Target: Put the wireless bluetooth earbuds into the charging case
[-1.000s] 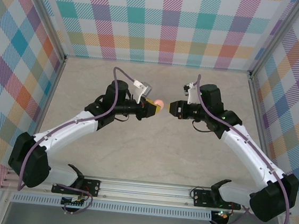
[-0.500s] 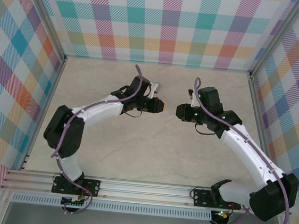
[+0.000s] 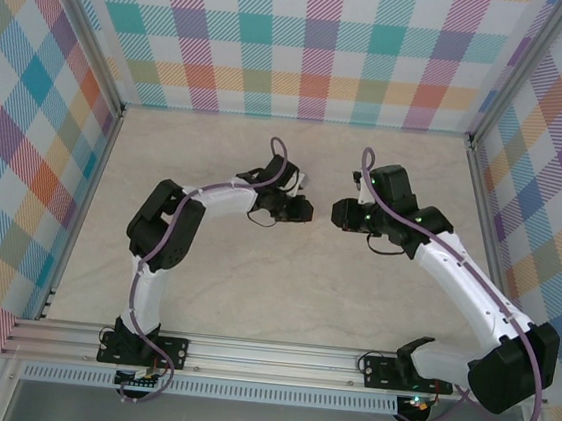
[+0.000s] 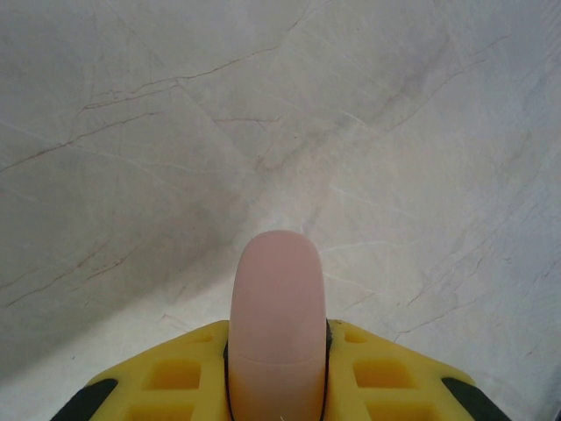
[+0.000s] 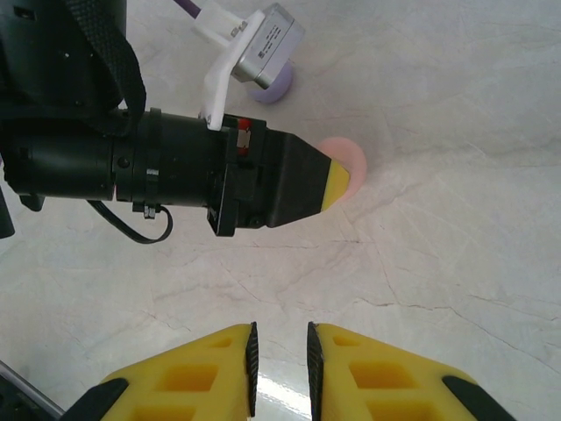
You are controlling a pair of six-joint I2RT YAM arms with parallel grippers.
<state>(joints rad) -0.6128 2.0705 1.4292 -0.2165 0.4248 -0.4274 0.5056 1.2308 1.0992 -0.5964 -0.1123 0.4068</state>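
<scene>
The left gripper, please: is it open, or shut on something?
Shut: the left gripper clamps a pale pink rounded piece between its yellow fingers.

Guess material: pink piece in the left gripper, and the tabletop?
Pink piece: looks like smooth matte plastic, evenly coloured, rounded end, soft sheen, faint seam line; silicone possible. Tabletop: pale marble-look surface with thin grey-brown veins, slightly glossy; real stone or printed laminate, can't tell.

Our count: arms, grippers, discs
We count two arms, the left arm (image 3: 202,197) and the right arm (image 3: 455,274), two grippers, the left gripper (image 3: 304,210) and the right gripper (image 3: 339,214), and two discs: one pink disc (image 4: 277,307), one purple disc (image 5: 282,88).
</scene>
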